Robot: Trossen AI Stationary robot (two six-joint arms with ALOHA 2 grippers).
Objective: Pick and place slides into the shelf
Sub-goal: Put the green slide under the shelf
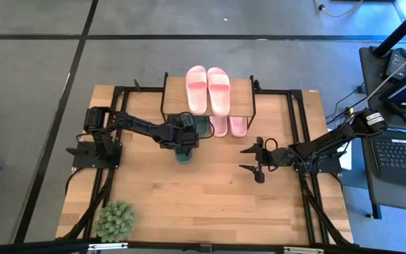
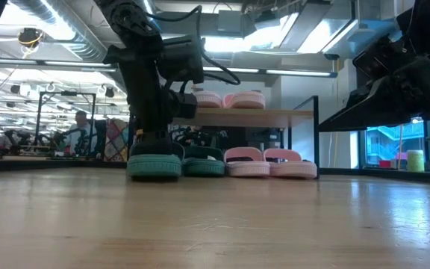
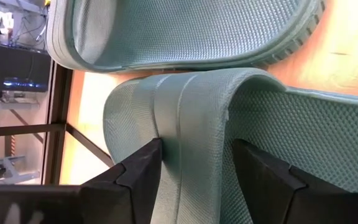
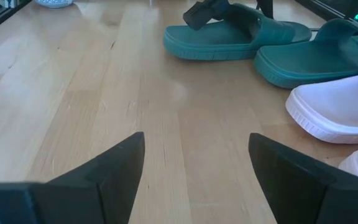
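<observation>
The shelf stands at the table's far middle. Two pink slides lie on its top board, two more on the lower level. One dark green slide sits beside those, partly under the board. The other green slide lies on the table in front of the shelf, under my left gripper, which is part open around its strap. My right gripper hangs open over bare table to the right, touching nothing. My left gripper has the green slide's wide strap between its two fingers, one on each side of the arched band. It comes from above, pointing down. The slide's sole rests flat on the table, toe toward the shelf.
A small potted plant sits at the near left corner. Black frame rails run along the table's sides. A laptop stands off the right edge. Bare wood stretches across the near half of the table.
</observation>
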